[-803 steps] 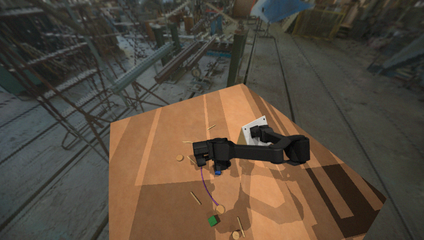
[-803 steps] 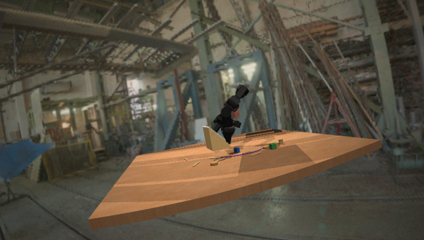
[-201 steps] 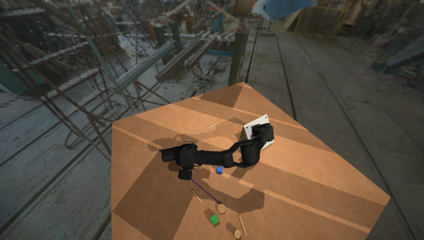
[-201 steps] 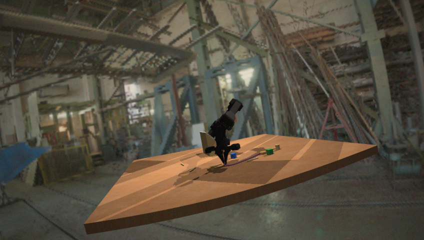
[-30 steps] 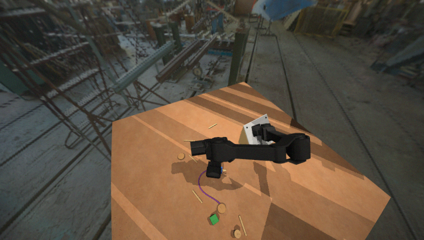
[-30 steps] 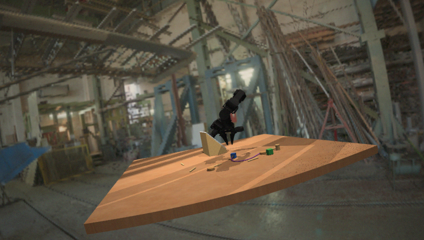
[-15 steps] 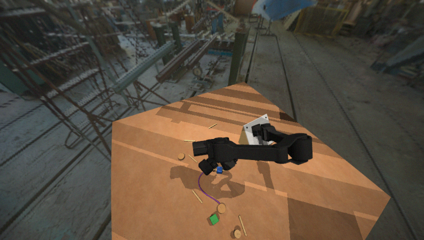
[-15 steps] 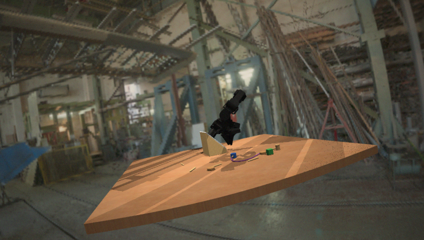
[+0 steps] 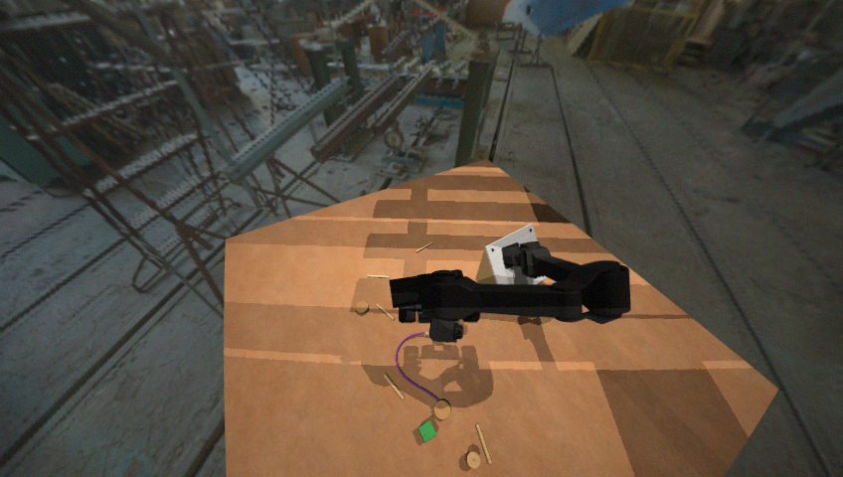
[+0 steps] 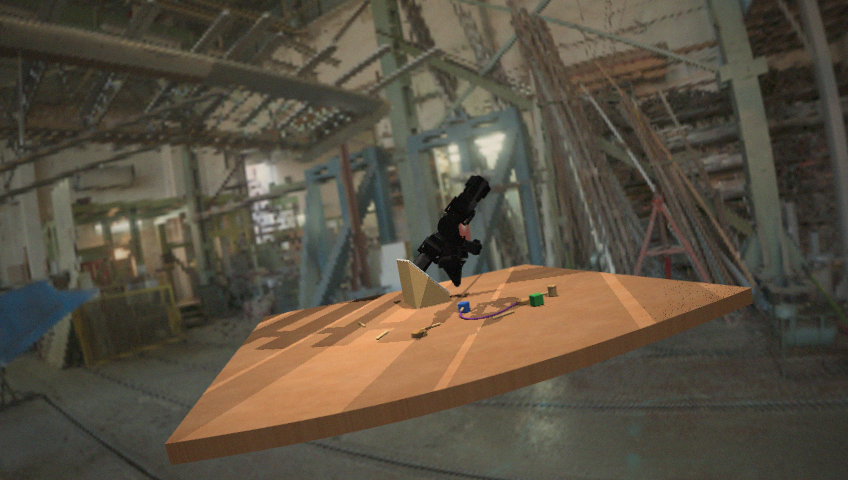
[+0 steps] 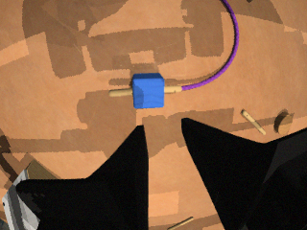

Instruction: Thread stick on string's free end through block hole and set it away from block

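Note:
The blue block sits on the table. The wooden stick lies through it, with a piece showing at each side in the wrist view. The purple string is joined to the stick's right-hand end in that view, outside the block, and curves to the round wooden button. My gripper is partly open, with nothing between its fingers. It hangs above the table, clear of the block and stick. In the top view the gripper hides the block.
A wedge-shaped stand with a white plate is by the arm's base. A green cube is near the button. Loose sticks and two loose wooden discs lie around.

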You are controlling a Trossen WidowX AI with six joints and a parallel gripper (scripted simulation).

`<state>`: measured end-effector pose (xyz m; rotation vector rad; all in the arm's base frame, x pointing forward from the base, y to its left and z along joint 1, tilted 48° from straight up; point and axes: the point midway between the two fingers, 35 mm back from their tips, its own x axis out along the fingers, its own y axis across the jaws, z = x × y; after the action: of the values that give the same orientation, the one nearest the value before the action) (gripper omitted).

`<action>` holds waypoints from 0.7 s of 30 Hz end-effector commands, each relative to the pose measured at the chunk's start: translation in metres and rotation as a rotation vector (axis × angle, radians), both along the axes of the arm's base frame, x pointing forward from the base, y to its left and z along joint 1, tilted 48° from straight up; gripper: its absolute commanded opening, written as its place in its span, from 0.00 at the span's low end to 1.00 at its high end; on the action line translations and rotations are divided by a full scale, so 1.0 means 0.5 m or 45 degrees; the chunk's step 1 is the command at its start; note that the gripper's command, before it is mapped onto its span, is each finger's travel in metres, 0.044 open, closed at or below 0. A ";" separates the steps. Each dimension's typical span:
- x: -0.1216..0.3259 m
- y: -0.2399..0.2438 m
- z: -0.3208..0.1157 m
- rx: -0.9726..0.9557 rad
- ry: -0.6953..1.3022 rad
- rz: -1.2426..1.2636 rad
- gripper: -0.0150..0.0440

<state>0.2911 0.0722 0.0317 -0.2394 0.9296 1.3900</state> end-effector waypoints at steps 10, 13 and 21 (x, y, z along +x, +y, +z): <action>-0.042 0.014 0.038 -0.130 1.154 -1.092 0.46; -0.046 0.015 0.040 -0.146 1.291 -1.216 0.46; -0.052 0.017 0.043 -0.178 1.566 -1.466 0.46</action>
<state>0.2762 0.0767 0.0386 0.5264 1.5120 0.7713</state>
